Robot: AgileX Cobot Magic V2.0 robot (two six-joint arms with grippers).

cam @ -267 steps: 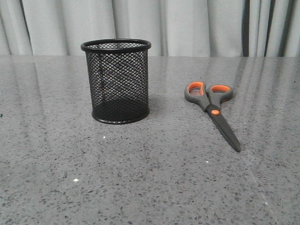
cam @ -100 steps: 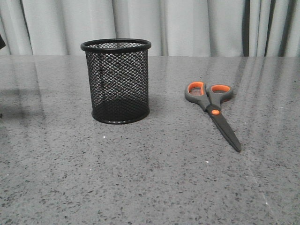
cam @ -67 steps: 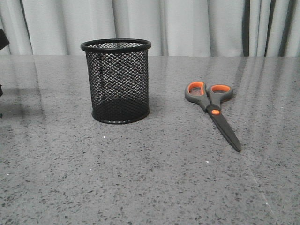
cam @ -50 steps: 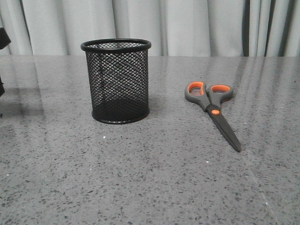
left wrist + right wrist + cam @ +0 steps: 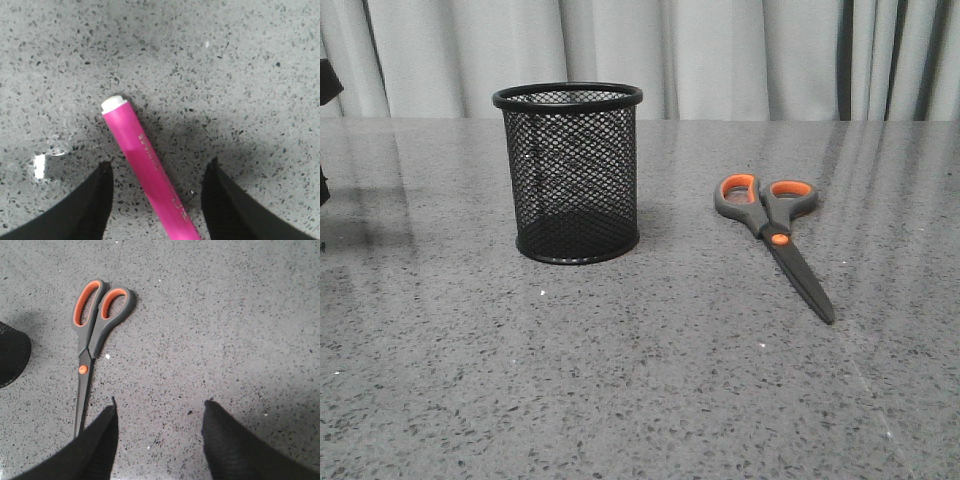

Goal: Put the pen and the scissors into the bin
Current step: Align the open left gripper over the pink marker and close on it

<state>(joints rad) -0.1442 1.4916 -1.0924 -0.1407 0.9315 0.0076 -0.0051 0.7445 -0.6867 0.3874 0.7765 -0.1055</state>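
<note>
The left hand [image 5: 156, 200] is about half open above the speckled grey tabletop [image 5: 225, 65]. Its two dark fingers [image 5: 87, 210] stand well apart, and the pen [image 5: 145, 175] lies between them on the tabletop. The pen is magenta-pink, with a small white end that points away from the hand, and it lies at a slant across the gap. Neither finger touches the pen; there is bare tabletop on both sides of it. A small white mark [image 5: 40, 166] shows on the tabletop near one finger.

The right hand [image 5: 160, 440] is also about half open and holds nothing. Its fingers [image 5: 95, 450] hang over the bare tabletop. The scissors [image 5: 92, 347] lie flat just beside one of these fingers, closed, with the grey and orange handles away from the hand and the tip of the dark blades close to the finger. I cannot tell whether the blade tip touches it.

In the front view the bin [image 5: 570, 172] stands upright on the tabletop, left of the middle, and the mesh lets me see nothing inside it. The scissors lie to its right, well apart from it, with the handles toward the pale curtain [image 5: 720, 55] at the back. A dark part of the left arm [image 5: 325, 85] shows at the left edge of this view; the pen is not seen there.
</note>
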